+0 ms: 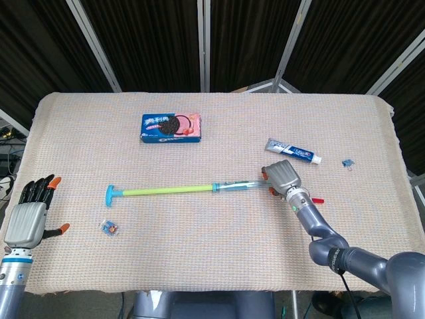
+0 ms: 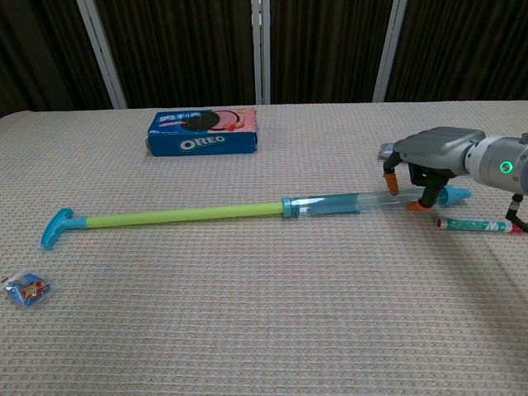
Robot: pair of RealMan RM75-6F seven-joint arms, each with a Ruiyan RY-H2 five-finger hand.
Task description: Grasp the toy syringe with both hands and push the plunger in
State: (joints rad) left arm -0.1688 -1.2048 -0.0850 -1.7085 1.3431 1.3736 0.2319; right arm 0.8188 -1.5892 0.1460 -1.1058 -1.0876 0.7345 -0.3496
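Observation:
The toy syringe [image 1: 166, 191] lies flat across the middle of the table, its green plunger rod [image 2: 181, 216] pulled far out to the left and ending in a blue T-handle [image 1: 111, 195]. The clear barrel [image 2: 330, 203] points right. My right hand [image 2: 433, 153] arches over the barrel's tip end; its orange fingertips [image 2: 422, 204] reach down on either side of the barrel without visibly squeezing it. At the table's front left edge, well away from the handle, my left hand [image 1: 26, 212] is held with its fingers spread and nothing in it. The chest view does not show it.
An Oreo box [image 1: 171, 128] lies behind the rod. A toothpaste tube [image 1: 292, 150] and a small blue clip [image 1: 346, 163] lie at the back right. Just in front of the right hand is a thin red-tipped stick [image 2: 478, 224], and a small wrapped sweet [image 1: 109, 228] lies near the handle.

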